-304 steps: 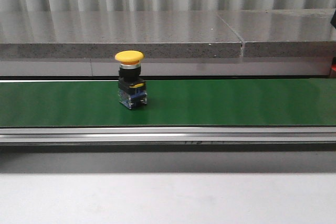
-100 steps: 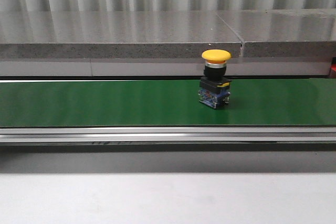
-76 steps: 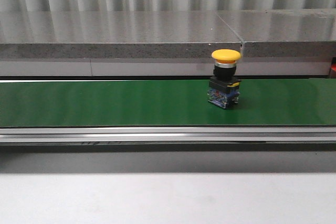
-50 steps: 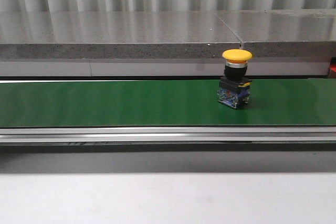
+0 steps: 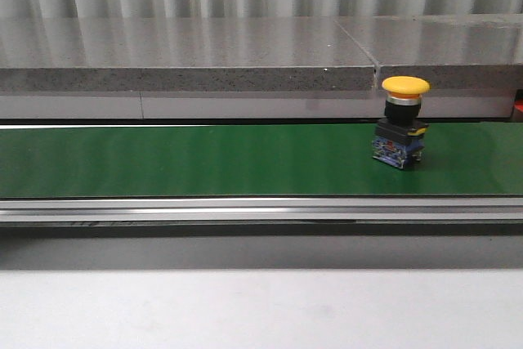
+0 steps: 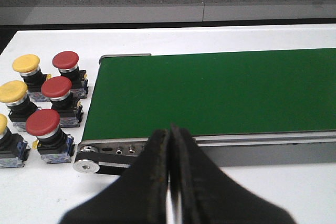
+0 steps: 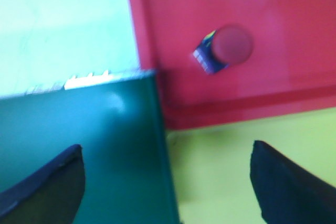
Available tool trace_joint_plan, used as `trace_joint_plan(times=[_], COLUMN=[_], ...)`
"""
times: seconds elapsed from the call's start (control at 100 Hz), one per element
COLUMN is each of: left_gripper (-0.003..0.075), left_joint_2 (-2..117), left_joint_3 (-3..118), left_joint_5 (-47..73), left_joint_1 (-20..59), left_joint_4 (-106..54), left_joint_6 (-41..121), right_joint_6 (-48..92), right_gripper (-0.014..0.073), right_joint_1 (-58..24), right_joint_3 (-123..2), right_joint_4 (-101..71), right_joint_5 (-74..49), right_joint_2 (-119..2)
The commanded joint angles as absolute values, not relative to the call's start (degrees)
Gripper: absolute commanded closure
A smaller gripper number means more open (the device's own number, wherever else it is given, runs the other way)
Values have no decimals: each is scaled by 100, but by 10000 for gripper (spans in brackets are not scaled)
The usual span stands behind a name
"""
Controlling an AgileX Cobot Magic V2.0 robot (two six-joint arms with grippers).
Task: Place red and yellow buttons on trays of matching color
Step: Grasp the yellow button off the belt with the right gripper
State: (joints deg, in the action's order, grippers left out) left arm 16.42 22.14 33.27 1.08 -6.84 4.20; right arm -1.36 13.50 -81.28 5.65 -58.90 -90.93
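Observation:
A yellow button (image 5: 404, 124) stands upright on the green conveyor belt (image 5: 204, 161), toward its right end. In the left wrist view, several red buttons (image 6: 56, 87) and yellow buttons (image 6: 25, 64) stand on the white table beside the belt's end. My left gripper (image 6: 169, 132) is shut and empty, over the belt's near rail. The blurred right wrist view shows a red tray (image 7: 294, 51) holding one red button (image 7: 231, 45), with a yellow tray (image 7: 236, 171) beside it. My right gripper (image 7: 167, 148) is open and empty over the belt end and the yellow tray's edge.
A grey stone ledge (image 5: 245, 55) runs behind the belt, with a corrugated wall beyond it. An aluminium rail (image 5: 245, 210) edges the belt's front. The belt roller (image 6: 86, 165) sits at the end near the loose buttons.
The yellow button has ridden the belt steadily rightward, from left of centre to near the right end. No gripper shows in the front view.

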Motion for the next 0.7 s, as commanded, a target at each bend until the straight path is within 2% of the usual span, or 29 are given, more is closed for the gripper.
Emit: trace_joint_plan(times=[0.0, 0.17, 0.41, 0.69], left_gripper=[740, 740, 740, 740], left_joint_2=[1692, 1692, 1692, 1692], left_joint_3=[2382, 2382, 2382, 2382], left_joint_5=[2889, 2889, 2889, 2889], left_joint_1=[152, 152, 152, 152], left_joint_4=[-762, -762, -762, -762], left_joint_6=[415, 415, 415, 415], right_joint_6=[-72, -72, 205, 882], right_gripper=[-31, -31, -31, -31], right_joint_1=[1204, 868, 284, -379], right_joint_3=[-7805, -7016, -6529, -6320], right_joint_4=[643, 620, 551, -334], right_joint_5=[-5824, -5934, -6522, -5747], right_joint_2=[-8480, -7860, -7492, -7513])
